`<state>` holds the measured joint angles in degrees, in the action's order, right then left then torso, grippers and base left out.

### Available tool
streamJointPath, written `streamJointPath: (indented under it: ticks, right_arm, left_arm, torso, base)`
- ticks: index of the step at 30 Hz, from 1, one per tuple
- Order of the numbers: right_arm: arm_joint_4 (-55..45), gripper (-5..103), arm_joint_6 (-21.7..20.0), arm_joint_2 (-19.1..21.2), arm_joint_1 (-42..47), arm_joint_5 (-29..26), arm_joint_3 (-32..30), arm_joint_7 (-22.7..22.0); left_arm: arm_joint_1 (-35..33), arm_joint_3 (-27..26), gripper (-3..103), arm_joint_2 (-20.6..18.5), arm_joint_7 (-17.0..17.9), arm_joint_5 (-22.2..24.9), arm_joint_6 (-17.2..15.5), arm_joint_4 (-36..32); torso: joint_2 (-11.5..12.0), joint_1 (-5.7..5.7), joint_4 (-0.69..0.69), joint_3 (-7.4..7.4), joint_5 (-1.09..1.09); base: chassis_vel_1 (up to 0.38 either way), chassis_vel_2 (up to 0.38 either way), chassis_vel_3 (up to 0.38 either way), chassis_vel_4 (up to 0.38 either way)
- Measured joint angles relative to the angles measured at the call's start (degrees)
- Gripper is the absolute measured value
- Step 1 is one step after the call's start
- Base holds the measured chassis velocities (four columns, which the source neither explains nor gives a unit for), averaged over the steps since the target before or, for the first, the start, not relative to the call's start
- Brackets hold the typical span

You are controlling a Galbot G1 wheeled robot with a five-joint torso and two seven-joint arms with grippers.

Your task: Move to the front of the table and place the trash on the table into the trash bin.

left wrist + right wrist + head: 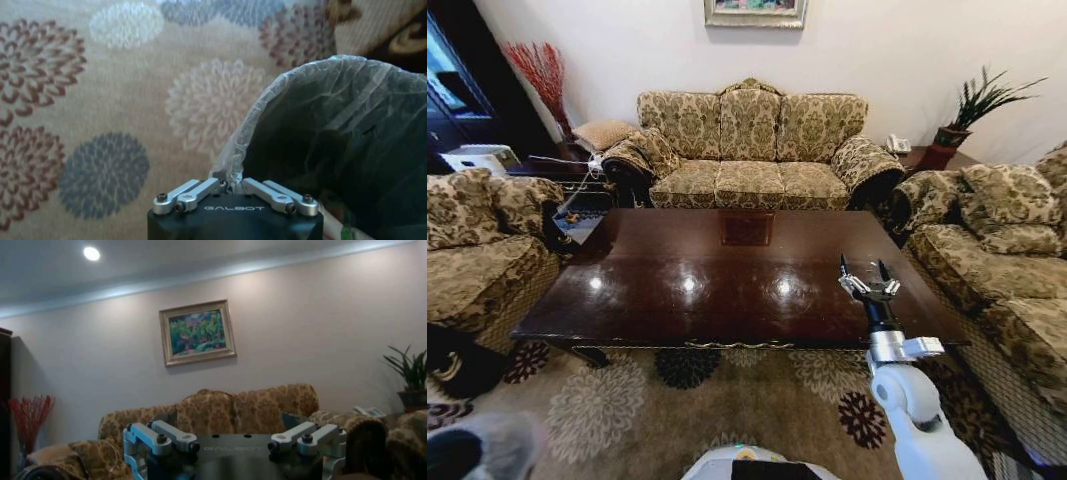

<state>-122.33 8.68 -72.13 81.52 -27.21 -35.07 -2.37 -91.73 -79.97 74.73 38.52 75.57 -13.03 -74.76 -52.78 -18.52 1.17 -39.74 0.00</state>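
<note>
The dark-brown glossy table (677, 290) lies before me with a bare, shining top. The trash is out of view. My right gripper (867, 275) stands open above the table's right front part, fingers pointing forward and nothing between them. In the right wrist view the right gripper (233, 450) has its links spread wide and faces the sofa and wall. My left gripper (228, 176) is shut on the folded plastic rim of the trash bin (333, 130), a dark bin with a translucent bag that hangs low over the carpet. The bin's rim shows blurred at my lower left (487, 440).
A patterned sofa (752, 150) stands behind the table, with armchairs at the left (477, 250) and the right (997, 260). Flowered carpet (627, 400) lies between me and the table. A dark object (452, 365) sits on the floor by the left armchair.
</note>
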Motion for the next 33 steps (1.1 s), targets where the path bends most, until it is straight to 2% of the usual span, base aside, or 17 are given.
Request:
streamJointPath:
  ticks: [2, 3, 4, 7, 9, 10, 14, 15, 18, 21, 27, 31, 32, 33]
  right_arm:
    - [-0.1, 100, 0.0, 0.0, 0.6, 0.0, -0.5, 0.0]
    - [-0.3, 100, -0.1, 0.0, 1.1, 0.0, -1.1, -0.1]
    - [-0.3, 100, -0.1, 0.0, 1.1, 0.0, -1.1, -0.1]
    - [-0.8, 100, -0.5, 0.1, 1.8, -0.3, -2.1, -0.2]
    - [-1.2, 100, -0.7, 0.3, 2.4, -0.4, -2.6, -0.3]
    - [-1.2, 100, -0.7, 0.3, 2.4, -0.4, -2.6, -0.3]
    - [-2.0, 100, -1.1, 0.1, 3.1, -0.2, -3.0, -0.8]
    - [-2.0, 100, -1.1, 0.1, 3.1, -0.2, -3.0, -0.8]
    - [-2.3, 100, -1.1, -0.4, 3.9, -0.1, -3.5, -0.9]
    - [-2.3, 100, -1.0, -0.4, 4.4, -0.1, -3.7, -0.8]
    - [-2.2, 100, -0.8, -0.6, 4.8, 0.0, -4.1, -0.8]
    - [-2.3, 100, -0.8, -0.6, 4.9, 0.1, -4.4, -0.8]
    - [-2.3, 100, -0.8, -0.5, 5.0, 0.0, -4.8, -0.8]
    - [-2.3, 100, -0.8, -0.4, 5.2, -0.1, -5.1, -0.8]
  left_arm:
    - [1.9, 0.5, 0, -0.3, -1.1, -0.2, 0.3, 3.1]
    - [3.8, 1.1, 0, -0.9, -2.3, -0.1, 0.5, 6.9]
    - [3.8, 1.1, 0, -0.9, -2.3, -0.1, 0.5, 6.9]
    - [5.8, 1.9, 0, -1.3, -5.2, -0.2, 0.5, 11.2]
    - [8.1, 3.0, 0, -1.9, -7.3, -0.8, 0.6, 16.0]
    - [8.1, 3.0, 0, -1.9, -7.3, -0.8, 0.6, 16.0]
    - [11.3, 5.0, 0, -2.9, -11.7, -3.4, 2.1, 23.0]
    - [11.3, 5.0, 0, -2.9, -11.7, -3.4, 2.1, 23.0]
    - [13.1, 6.0, 0, -3.4, -14.8, -7.4, 4.2, 26.5]
    - [14.0, 6.4, 0, -3.4, -15.4, -8.5, 4.5, 27.2]
    - [15.6, 7.6, 0, -2.5, -16.4, -9.6, 2.6, 28.6]
    - [16.4, 7.8, 0, -2.4, -17.9, -11.4, 3.0, 31.0]
    - [16.6, 7.8, -3, -2.3, -19.0, -12.1, 3.1, 32.0]
    - [16.6, 7.8, 1, -2.2, -20.3, -12.7, 3.1, 32.6]
  torso:
    - [0.0, 0.0, 0.0, 0.0, 0.01]
    - [0.0, -0.01, -0.02, 0.0, 0.01]
    - [0.0, -0.01, -0.02, 0.0, 0.01]
    - [0.0, 0.0, -0.01, 0.0, 0.02]
    - [0.0, 0.0, 0.0, 0.0, -0.01]
    - [0.0, 0.0, 0.0, 0.0, -0.01]
    - [0.0, 0.0, -0.01, 0.0, -0.01]
    - [0.0, 0.0, -0.01, 0.0, -0.01]
    - [0.0, 0.0, 0.01, 0.0, -0.02]
    - [0.0, 0.0, 0.0, 0.0, 0.05]
    - [0.0, 0.0, 0.0, 0.0, -0.02]
    - [0.0, 0.0, -0.01, 0.0, -0.01]
    - [0.0, 0.0, 0.0, 0.0, 0.01]
    - [0.0, 0.0, 0.0, 0.0, 0.03]
  base:
    - [0.0, 0.0, 0.0, 0.0]
    - [0.0, 0.0, 0.0, 0.0]
    - [0.0, 0.0, 0.0, 0.0]
    - [0.0, 0.0, 0.0, 0.0]
    - [0.0, 0.0, 0.0, 0.0]
    - [0.0, 0.0, 0.0, 0.0]
    - [0.0, 0.0, 0.0, 0.0]
    - [0.0, 0.0, 0.0, 0.0]
    - [0.0, 0.0, 0.0, 0.0]
    - [0.0, 0.0, 0.0, 0.0]
    - [0.0, 0.0, 0.0, 0.0]
    - [0.0, 0.0, 0.0, 0.0]
    - [0.0, 0.0, 0.0, 0.0]
    - [0.0, 0.0, 0.0, 0.0]
